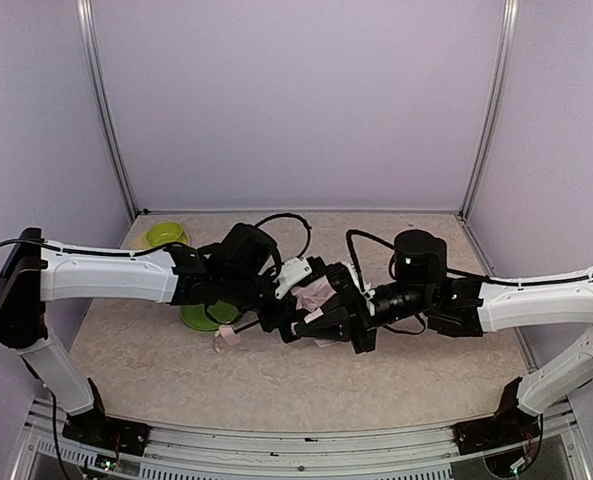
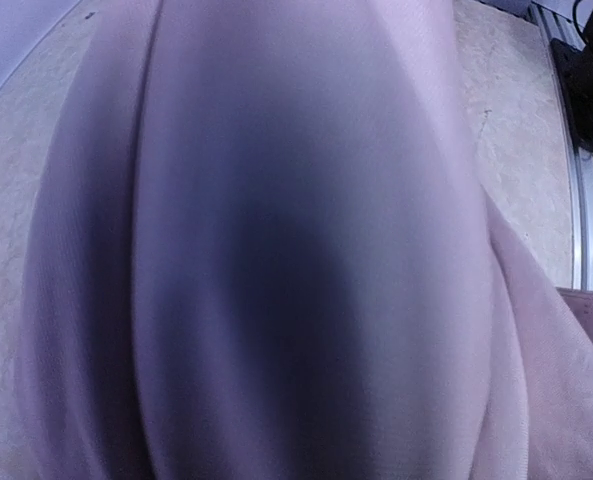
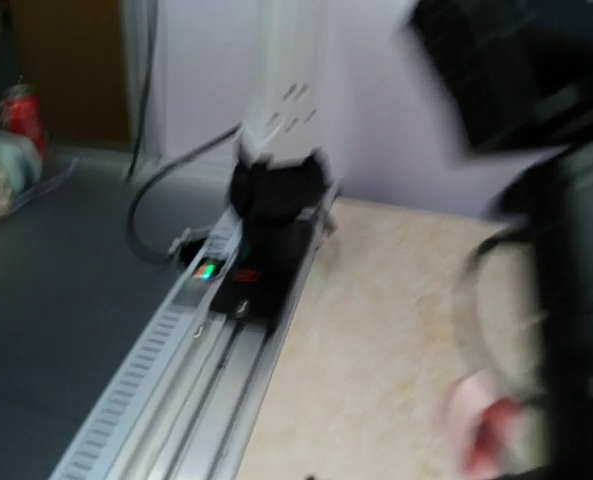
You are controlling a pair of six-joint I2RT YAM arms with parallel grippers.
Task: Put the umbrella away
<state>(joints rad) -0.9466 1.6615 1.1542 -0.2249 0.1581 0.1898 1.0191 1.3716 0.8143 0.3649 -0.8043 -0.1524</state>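
Right tool [image 1: 323, 325] is closed, its fingertips lost to blur; left tool [image 1: 281, 306] sits buried in cloth (grip unreadable). Between them, over the beige speckled bench [image 1: 276, 390], bunches the pale pink folding fabric umbrella [image 1: 317, 292], mostly hidden.

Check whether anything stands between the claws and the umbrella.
Nothing visible does. Both the left claw and right claw are right at the umbrella; its pink fabric fills the left wrist view. The green plate lies off to the side, not between.
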